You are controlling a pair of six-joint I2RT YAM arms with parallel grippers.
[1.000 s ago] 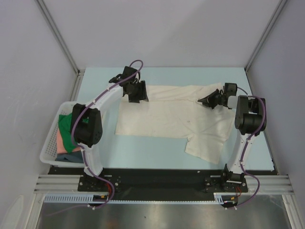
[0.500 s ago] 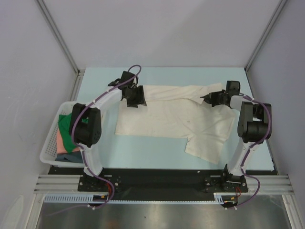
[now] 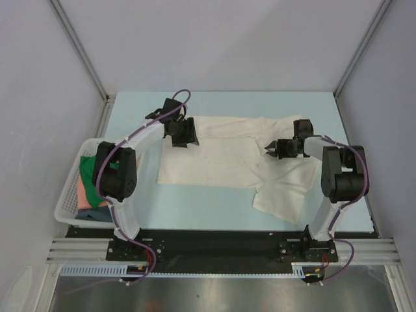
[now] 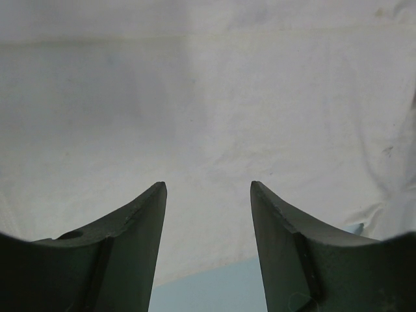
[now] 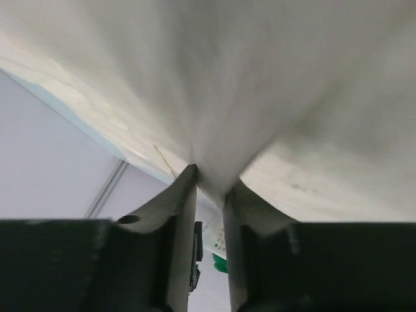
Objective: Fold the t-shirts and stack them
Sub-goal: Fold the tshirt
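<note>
Only the wrist view shows the right fingers pinching the cream t-shirt (overhead, unclear). The left fingers gape empty above it.

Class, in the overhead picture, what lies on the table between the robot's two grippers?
Only the cream t-shirt, spread across the stretch from the left gripper to the right gripper; the top external view shows it.

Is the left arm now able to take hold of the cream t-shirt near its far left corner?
Probably yes. The left arm's fingers stand open just over the cream t-shirt there, and nothing lies between them and the cloth.
</note>
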